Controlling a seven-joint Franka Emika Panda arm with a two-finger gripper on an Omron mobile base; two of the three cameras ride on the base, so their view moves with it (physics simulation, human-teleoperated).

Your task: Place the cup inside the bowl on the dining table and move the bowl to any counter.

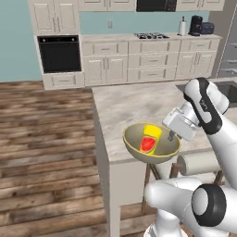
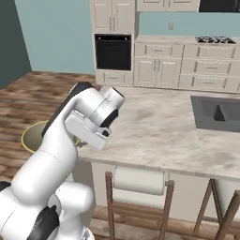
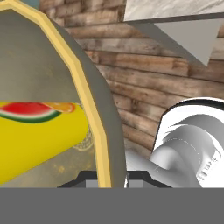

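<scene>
One small yellow cylindrical cup (image 1: 150, 137) with a red patch is seen lying on its side inside the round olive-tan bowl (image 1: 134, 147). The bowl is held tilted off the corner of the beige marbled dining table (image 1: 134, 104), its rim clamped between the jaws of the two-finger gripper (image 1: 171, 137). From the right base camera the bowl is largely hidden behind the arm. From the hand camera the yellow rim is seen between the fingertips (image 3: 89, 180).
</scene>
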